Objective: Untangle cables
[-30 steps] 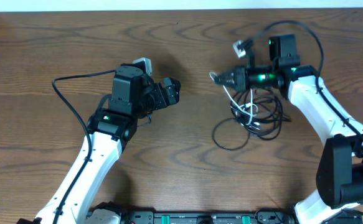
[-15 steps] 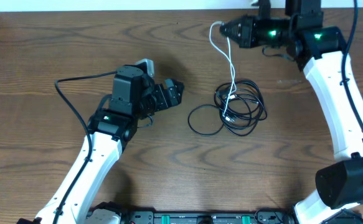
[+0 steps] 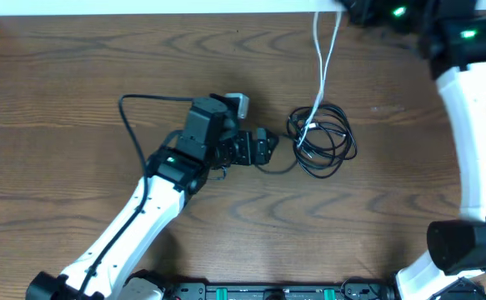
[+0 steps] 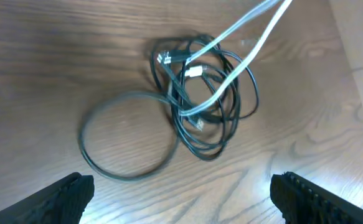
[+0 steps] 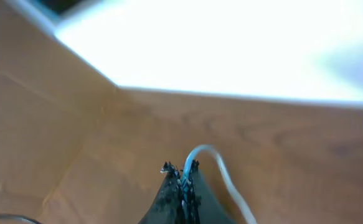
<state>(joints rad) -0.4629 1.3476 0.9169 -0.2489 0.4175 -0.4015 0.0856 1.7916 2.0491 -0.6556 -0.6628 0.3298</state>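
Nearest the base, the left arm reaches across the tabletop [image 3: 76, 75]. The left end effector [image 3: 268, 148] is released, its fingers spread wide at either side of the wrist view, gripping nothing. Just ahead of it one wide black loop [image 4: 126, 138] lies flat on the wood and runs into the bundle. The bundle itself is the black cables [image 3: 326, 143], coiled in a tight overlapping heap just beyond the left fingertips, a little right of the tabletop's middle. Small plug ends show among the coils in the wrist view. The white cable [image 3: 323, 67] is threaded through that heap. It is doubled into two strands and stretches taut from the coils toward the far edge. Up there, the right end effector [image 5: 181, 182] is clenched on the white cable, fingers pinched together with the cord curving out from between the tips. From overhead it is blurred and partly out of frame.
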